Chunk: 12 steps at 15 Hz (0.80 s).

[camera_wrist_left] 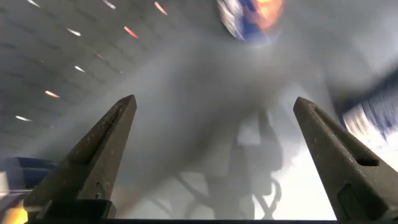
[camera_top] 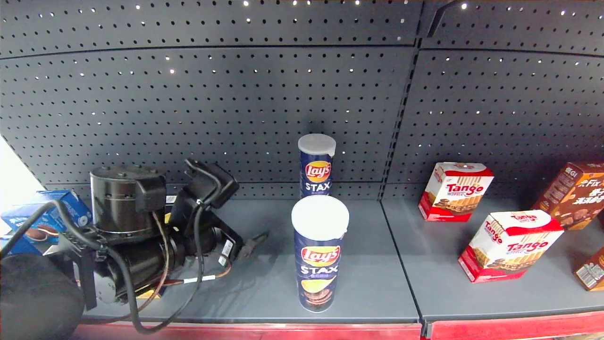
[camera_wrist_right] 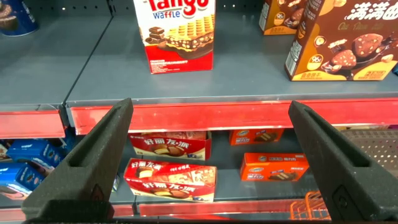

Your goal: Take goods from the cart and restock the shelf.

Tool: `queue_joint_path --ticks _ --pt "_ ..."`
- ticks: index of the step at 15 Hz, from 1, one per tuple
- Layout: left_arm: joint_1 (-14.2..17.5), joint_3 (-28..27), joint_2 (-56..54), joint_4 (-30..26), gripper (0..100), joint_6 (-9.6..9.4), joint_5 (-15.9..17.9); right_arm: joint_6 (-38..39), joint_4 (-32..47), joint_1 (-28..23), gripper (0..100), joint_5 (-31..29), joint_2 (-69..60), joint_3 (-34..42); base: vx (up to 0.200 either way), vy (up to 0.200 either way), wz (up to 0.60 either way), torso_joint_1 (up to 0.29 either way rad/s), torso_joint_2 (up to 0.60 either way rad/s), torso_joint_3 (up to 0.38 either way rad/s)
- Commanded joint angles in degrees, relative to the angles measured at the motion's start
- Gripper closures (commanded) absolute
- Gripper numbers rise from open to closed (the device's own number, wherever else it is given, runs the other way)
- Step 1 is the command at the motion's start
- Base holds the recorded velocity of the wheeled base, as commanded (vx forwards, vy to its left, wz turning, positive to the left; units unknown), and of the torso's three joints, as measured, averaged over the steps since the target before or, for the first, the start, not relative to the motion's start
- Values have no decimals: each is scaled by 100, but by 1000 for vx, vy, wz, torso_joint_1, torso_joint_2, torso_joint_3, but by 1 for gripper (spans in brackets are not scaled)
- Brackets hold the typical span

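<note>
Chip can [camera_top: 320,255], a tall blue cylinder with a flat white plastic lid, stands upright near the front edge of the grey metal shelf [camera_top: 373,288]. A second can [camera_top: 316,165] of the same kind stands behind it, against the perforated back panel [camera_top: 236,104]. The left pincer [camera_wrist_left: 214,106] lies low on the shelf to the cans' left, its dark tapered fingers spread wide and holding nothing. A band of bare shelf separates it from the front can. The right pincer [camera_wrist_right: 211,107] hangs before the red shelf lip [camera_wrist_right: 236,115], also spread and holding nothing. Two cardboard waffle boxes [camera_top: 509,245] stand well apart to the right.
</note>
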<state>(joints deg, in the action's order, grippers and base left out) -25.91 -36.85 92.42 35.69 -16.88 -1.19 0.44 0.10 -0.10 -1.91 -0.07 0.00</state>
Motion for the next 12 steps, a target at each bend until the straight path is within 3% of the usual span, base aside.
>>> queue_joint_path --ticks 1,3,6,9,10,12 --pt "481 -393 -664 96 0 27 -118 0 -1 1 0 -2 7 0 0 0 0 0 0 0" --pt "745 -402 -1121 78 0 27 -109 0 -1 1 0 -2 7 0 0 0 0 0 0 0" --pt "1219 117 -2377 -27 0 27 -144 0 -1 1 0 -2 7 0 0 0 0 0 0 0" --pt "1351 442 -3371 -115 0 54 -592 0 -1 1 0 -2 7 0 0 0 0 0 0 0" --pt "1562 715 -4320 -168 0 133 -865 0 -1 1 0 -2 7 0 0 0 0 0 0 0" --pt "1756 1136 -5471 -502 0 98 -909 0 -1 1 0 -2 7 0 0 0 0 0 0 0"
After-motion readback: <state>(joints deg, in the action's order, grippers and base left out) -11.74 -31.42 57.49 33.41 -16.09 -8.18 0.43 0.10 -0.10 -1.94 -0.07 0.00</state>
